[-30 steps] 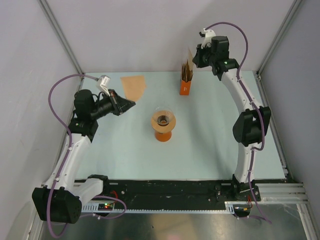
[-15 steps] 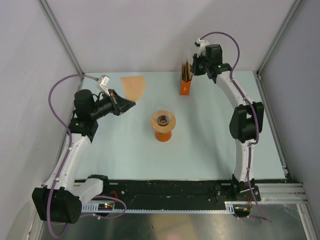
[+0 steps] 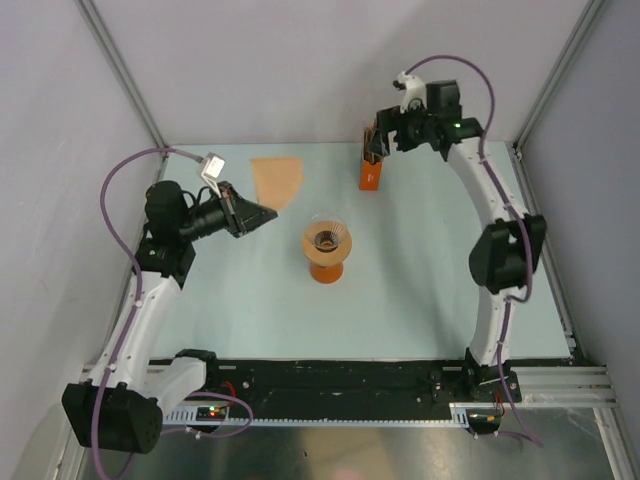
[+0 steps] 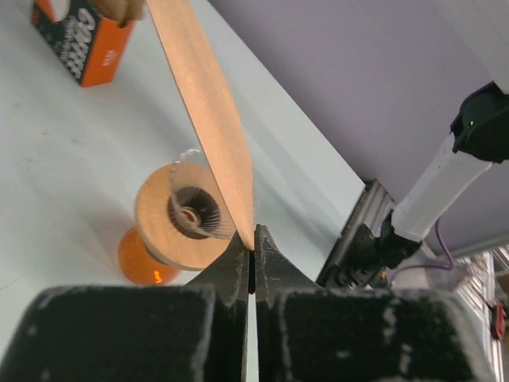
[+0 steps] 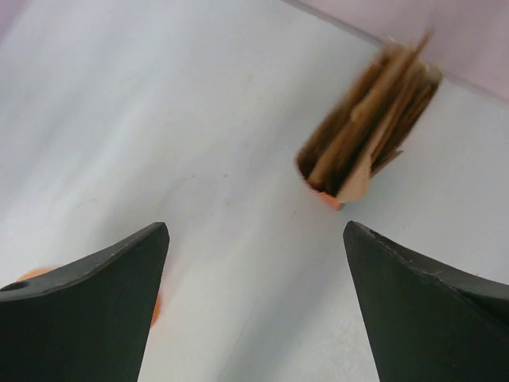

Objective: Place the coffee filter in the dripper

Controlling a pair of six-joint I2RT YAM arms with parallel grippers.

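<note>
The coffee filter [image 3: 278, 182] is a flat light-brown fan, held in the air by its lower corner in my left gripper [image 3: 262, 213], left and behind the dripper. In the left wrist view the coffee filter [image 4: 211, 111] shows edge-on, rising from the shut tips of my left gripper [image 4: 252, 239]. The clear ribbed dripper [image 3: 327, 238] sits mid-table on a tan disc atop an orange beaker [image 3: 326, 268]; the dripper [image 4: 195, 211] also appears past the filter's edge. My right gripper [image 3: 380, 143] stands open and holds nothing, at the back above the orange box.
The orange box [image 3: 370, 176] with its bunch of brown papers [image 5: 370, 119] stands at the back, right of centre, just beyond my open right gripper [image 5: 256, 231]. Walls and frame posts close in the back and sides of the table [image 3: 420, 290].
The left gripper has carried the filter a little to the right, toward the dripper. The right gripper has opened and moved a little toward the front, over the orange box.
</note>
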